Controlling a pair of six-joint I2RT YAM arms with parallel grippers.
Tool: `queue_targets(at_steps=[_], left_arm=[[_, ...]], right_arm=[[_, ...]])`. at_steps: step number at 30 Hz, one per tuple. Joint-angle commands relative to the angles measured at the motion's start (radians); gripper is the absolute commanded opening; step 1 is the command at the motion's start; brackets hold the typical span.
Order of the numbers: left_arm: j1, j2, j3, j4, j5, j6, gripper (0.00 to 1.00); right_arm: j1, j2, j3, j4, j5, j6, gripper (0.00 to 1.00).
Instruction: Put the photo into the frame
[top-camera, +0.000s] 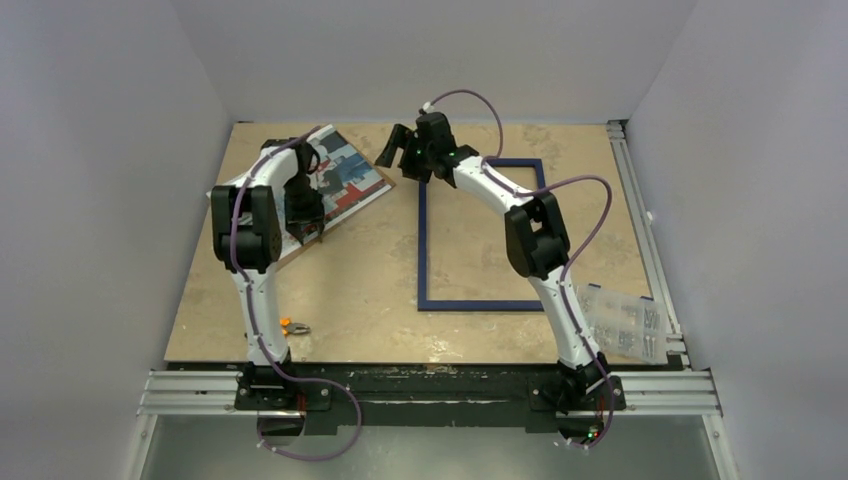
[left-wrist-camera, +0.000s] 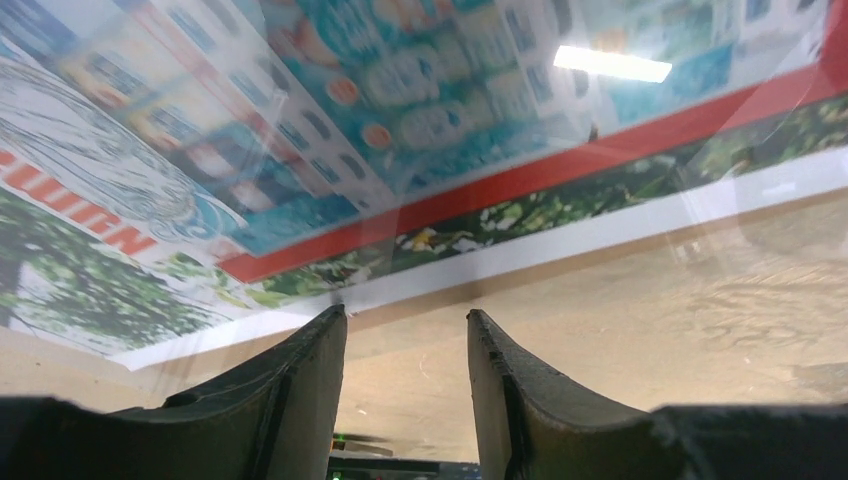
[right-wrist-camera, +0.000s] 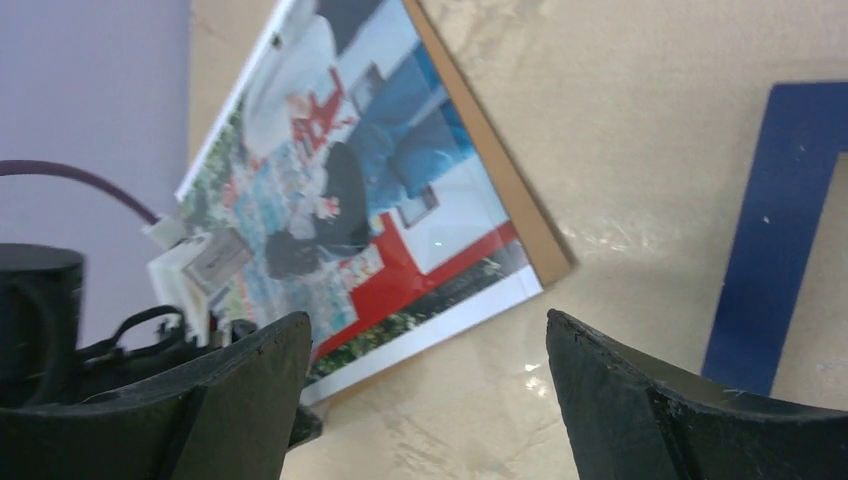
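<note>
The photo (top-camera: 345, 178) lies tilted at the back left of the table, on a plain brown backing board (top-camera: 383, 190) whose edge shows along its right side. My left gripper (top-camera: 306, 228) is open at the photo's near edge. In the left wrist view its fingertips (left-wrist-camera: 330, 325) sit just short of the photo's white border (left-wrist-camera: 560, 245), with nothing between them. The dark blue frame (top-camera: 422, 240) lies flat at centre right. My right gripper (top-camera: 397, 148) is open and empty above the table between the photo's right corner (right-wrist-camera: 340, 200) and the frame's rail (right-wrist-camera: 775, 230).
A clear plastic box (top-camera: 625, 320) of small parts sits at the right near edge. A small orange object (top-camera: 293, 326) lies by the left arm's base. Grey walls close in the table on the left, back and right.
</note>
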Motion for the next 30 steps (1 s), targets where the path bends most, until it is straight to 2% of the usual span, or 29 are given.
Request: queue_targets(at_steps=[1, 4, 9, 11, 14, 18, 22, 24, 30], left_arm=[[-0.024, -0.035, -0.043, -0.013, -0.006, 0.021, 0.46], [-0.024, -0.077, -0.044, 0.002, 0.009, 0.028, 0.46], [-0.013, -0.19, -0.074, 0.104, 0.233, 0.041, 0.51], [-0.005, -0.23, -0.087, 0.14, 0.257, 0.038, 0.55], [0.016, -0.273, -0.094, 0.175, 0.23, 0.026, 0.6], [0.069, -0.282, -0.072, 0.196, 0.159, -0.003, 0.61], [0.077, -0.185, 0.031, 0.129, 0.002, 0.005, 0.59], [0.077, -0.104, 0.106, 0.059, -0.045, 0.012, 0.56], [0.075, 0.016, 0.152, -0.001, -0.078, 0.02, 0.25]], right_arm=[[0.003, 0.009, -0.017, -0.06, 0.017, -0.045, 0.86], [0.004, 0.003, -0.039, -0.06, -0.006, -0.046, 0.86], [0.007, -0.019, -0.101, -0.054, -0.021, -0.046, 0.86], [0.007, -0.03, -0.13, -0.044, -0.026, -0.043, 0.86], [0.009, -0.046, -0.161, -0.036, -0.044, -0.039, 0.86], [0.014, -0.079, -0.226, -0.016, -0.088, -0.012, 0.86], [0.026, -0.12, -0.293, 0.003, -0.104, -0.007, 0.86], [0.031, -0.138, -0.318, 0.008, -0.113, -0.005, 0.86], [0.052, -0.183, -0.394, 0.033, -0.128, 0.015, 0.86]])
